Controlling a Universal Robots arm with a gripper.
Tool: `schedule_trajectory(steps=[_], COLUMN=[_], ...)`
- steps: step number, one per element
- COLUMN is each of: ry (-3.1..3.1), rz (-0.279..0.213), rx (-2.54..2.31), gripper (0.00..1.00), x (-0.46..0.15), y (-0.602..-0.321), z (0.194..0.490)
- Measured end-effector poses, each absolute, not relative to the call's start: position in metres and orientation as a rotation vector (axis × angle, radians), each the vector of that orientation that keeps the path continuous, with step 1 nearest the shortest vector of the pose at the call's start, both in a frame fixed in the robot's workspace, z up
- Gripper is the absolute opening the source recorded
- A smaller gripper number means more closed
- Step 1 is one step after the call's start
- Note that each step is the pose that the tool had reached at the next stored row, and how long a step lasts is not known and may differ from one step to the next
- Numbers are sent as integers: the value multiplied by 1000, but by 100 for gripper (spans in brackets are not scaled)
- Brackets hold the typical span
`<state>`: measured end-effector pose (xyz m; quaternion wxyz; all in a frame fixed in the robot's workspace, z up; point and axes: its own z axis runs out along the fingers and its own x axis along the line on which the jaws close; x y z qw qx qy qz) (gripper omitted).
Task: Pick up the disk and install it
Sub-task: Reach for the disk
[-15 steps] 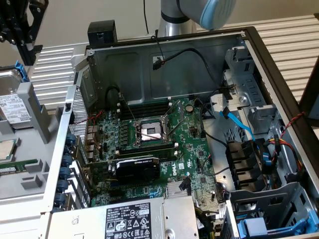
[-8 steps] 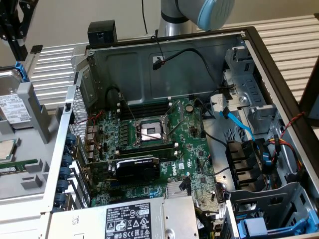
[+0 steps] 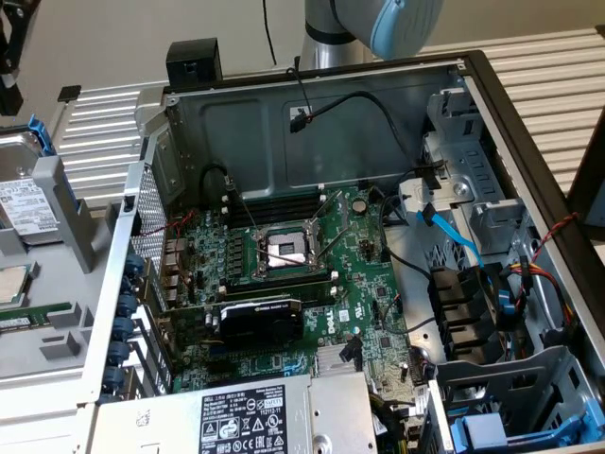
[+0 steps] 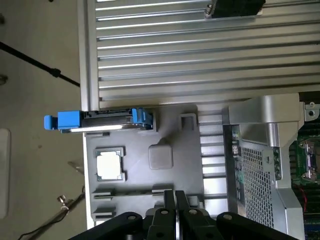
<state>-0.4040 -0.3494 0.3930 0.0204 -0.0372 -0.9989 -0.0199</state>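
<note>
The disk (image 3: 21, 203) is a silver drive with a white label in a blue carrier. It stands on edge in a slot of the grey parts tray (image 3: 76, 359), at the exterior view's left beside the open computer case. From the wrist it is seen edge-on, a thin silver strip between blue ends (image 4: 100, 120). My gripper (image 4: 175, 212) hangs above the same tray (image 4: 185, 165), well apart from the disk. Its black fingers (image 4: 169, 205) are pressed together with nothing between them.
A processor chip (image 4: 110, 165) and a memory stick (image 3: 28, 320) lie in the tray. The open case (image 3: 312, 123) holds the motherboard (image 3: 293, 274), loose cables, a silver power-supply box (image 3: 246, 416) and a second blue-fronted carrier (image 3: 492, 430) in a bay at the lower right. The ribbed aluminium table (image 4: 200, 50) surrounds the tray.
</note>
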Motion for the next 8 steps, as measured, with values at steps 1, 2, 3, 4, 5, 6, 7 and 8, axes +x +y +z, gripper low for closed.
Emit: schedule_trajectory(steps=[1, 2, 3, 4, 5, 6, 7, 8], ry=[-3096, -3095, -3093, -3092, -3090, -3089, -3089, -3089], rz=[-62, -62, -61, -61, -61, -61, -61, -61], rx=[-115, -115, -115, -116, -116, -116, -116, -115], gripper=[15, 15, 15, 15, 15, 15, 15, 15], x=[-408, -412, -416, -420, -422, -424, -425, -426], y=[-349, -349, -349, -349, -348, -347, -345, -341], z=[393, 393, 393, 393, 393, 393, 393, 393])
